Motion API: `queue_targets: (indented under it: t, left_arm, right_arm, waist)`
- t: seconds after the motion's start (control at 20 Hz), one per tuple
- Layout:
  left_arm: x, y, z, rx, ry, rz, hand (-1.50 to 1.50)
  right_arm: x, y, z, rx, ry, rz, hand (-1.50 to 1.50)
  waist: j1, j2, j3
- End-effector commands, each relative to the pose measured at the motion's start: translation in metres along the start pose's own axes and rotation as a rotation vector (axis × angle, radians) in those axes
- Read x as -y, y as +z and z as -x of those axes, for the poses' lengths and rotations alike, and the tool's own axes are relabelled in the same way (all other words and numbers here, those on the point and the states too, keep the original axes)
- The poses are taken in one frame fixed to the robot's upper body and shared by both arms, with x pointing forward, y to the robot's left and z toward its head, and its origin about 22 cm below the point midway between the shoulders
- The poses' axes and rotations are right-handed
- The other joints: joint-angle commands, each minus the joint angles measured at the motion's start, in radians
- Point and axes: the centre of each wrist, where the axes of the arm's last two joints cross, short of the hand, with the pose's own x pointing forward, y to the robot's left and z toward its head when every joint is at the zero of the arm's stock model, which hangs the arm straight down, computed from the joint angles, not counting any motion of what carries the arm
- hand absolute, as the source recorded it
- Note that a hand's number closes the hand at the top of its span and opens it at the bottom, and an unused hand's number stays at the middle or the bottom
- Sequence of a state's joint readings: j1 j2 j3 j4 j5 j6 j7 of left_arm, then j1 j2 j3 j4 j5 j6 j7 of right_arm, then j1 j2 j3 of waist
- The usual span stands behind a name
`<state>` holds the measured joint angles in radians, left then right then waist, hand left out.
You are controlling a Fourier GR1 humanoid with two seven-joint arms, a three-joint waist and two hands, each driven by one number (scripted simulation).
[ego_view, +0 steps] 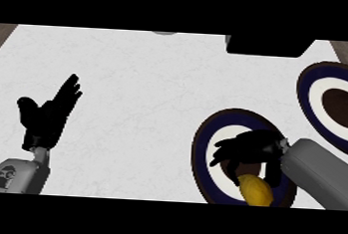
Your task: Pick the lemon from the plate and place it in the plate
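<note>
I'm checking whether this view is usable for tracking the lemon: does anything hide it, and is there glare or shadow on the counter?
Head view: the lemon shows almost whole, just below the right hand, on the near plate; the white counter is evenly lit, with no glare and no strong shadows; the far plate is cut by the right edge; the left hand rests open at left.

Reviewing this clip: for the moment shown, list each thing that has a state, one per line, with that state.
Yellow lemon: lying on the near plate, not held.
Near round navy-and-white plate: bears the lemon.
Far round navy-and-white plate: nothing on it.
Black right hand: over the near plate, fingers relaxed, beside the lemon.
Black left hand: open, resting at the left.
</note>
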<state>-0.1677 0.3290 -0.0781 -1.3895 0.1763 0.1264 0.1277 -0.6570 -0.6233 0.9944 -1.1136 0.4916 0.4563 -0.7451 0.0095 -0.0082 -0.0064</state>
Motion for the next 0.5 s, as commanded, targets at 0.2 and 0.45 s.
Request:
queue_targets:
  t: [0.2, 0.45]
  left_arm:
    - [0.006, 0.0, 0.002, -0.001, -0.006, -0.024, 0.0]
    - [-0.009, 0.008, 0.014, -0.033, -0.001, -0.029, 0.0]
  right_arm:
    - [-0.029, -0.032, -0.014, 0.151, -0.13, -0.064, 1.5]
    - [0.007, 0.005, 0.002, -0.052, -0.126, 0.316, 1.5]
  waist:
    - [-0.01, 0.007, 0.006]
    - [-0.016, 0.006, 0.006]
